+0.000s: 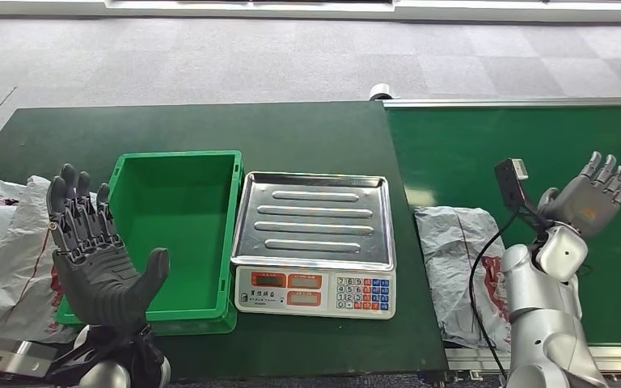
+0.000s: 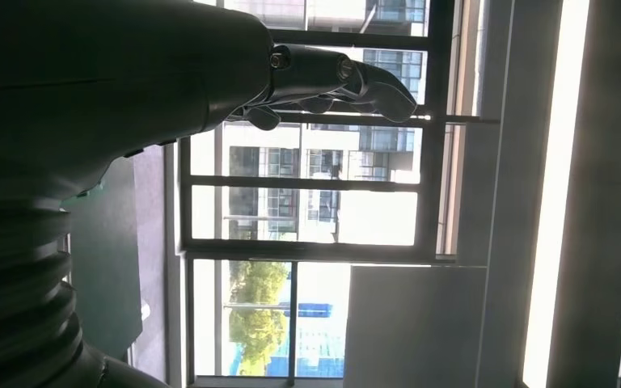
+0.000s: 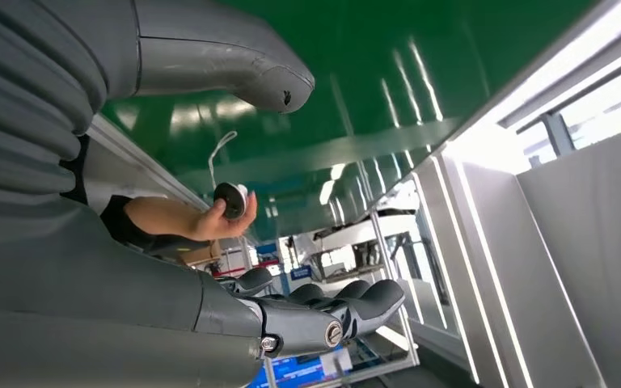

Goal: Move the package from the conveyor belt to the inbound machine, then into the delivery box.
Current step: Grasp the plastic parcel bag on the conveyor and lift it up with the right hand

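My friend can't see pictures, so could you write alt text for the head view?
A grey package lies on the green conveyor belt beside the robot's raised, empty right hand. Left of it stand a scale and an empty green box, near the raised left hand.

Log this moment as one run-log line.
stage: pre-grasp | left hand: open, raised | right hand: open, raised | package: on conveyor belt | scale: empty | green bin: empty

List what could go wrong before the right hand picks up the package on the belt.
1. The grey package lies limp and flat on the conveyor belt, so the open right hand may struggle to get under it.
2. The black cable at the right wrist hangs across the package and could snag.
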Robot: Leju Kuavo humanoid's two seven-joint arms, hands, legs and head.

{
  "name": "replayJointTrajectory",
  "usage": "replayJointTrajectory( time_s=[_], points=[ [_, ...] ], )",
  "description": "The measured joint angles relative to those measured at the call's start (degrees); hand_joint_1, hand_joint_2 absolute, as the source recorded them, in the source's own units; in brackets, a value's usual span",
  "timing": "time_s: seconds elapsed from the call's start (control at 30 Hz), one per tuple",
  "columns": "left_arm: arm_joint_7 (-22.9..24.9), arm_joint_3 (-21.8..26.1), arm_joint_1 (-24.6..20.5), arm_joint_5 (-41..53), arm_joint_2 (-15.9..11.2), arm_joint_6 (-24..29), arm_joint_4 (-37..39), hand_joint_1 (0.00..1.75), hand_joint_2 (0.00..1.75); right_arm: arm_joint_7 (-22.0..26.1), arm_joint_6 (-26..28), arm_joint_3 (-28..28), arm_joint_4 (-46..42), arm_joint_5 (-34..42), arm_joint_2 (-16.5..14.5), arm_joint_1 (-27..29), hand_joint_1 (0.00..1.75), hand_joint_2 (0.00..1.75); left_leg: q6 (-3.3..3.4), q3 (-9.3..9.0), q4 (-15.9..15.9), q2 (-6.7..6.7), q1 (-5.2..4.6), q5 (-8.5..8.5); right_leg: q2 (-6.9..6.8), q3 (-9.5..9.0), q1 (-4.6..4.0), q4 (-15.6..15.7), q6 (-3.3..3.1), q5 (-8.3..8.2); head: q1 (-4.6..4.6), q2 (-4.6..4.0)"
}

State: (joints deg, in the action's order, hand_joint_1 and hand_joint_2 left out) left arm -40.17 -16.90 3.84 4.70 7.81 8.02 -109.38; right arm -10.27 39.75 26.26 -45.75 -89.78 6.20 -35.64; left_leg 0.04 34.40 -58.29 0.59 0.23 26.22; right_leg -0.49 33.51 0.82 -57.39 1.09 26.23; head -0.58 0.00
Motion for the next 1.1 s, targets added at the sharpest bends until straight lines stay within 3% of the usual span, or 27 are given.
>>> replayJointTrajectory(
  time_s=[0.33,1.1],
  points=[
    [0.0,-0.1,0.8,0.0,-0.8,0.1,-0.5,0.00,1.75,-0.8,0.4,0.2,9.5,-0.1,1.9,-1.8,0.00,1.75,-0.01,0.03,0.1,0.00,0.00,0.01,0.00,0.04,0.01,0.0,-0.02,0.04,0.01,0.00],
    [0.0,-0.1,1.0,0.0,-1.1,0.1,-0.7,0.00,1.75,-0.8,0.4,0.2,12.2,-0.1,2.2,-2.4,0.00,1.75,-0.01,0.02,0.0,0.00,0.00,0.01,0.00,0.03,0.01,0.0,-0.02,0.04,0.01,0.00]
  ],
)
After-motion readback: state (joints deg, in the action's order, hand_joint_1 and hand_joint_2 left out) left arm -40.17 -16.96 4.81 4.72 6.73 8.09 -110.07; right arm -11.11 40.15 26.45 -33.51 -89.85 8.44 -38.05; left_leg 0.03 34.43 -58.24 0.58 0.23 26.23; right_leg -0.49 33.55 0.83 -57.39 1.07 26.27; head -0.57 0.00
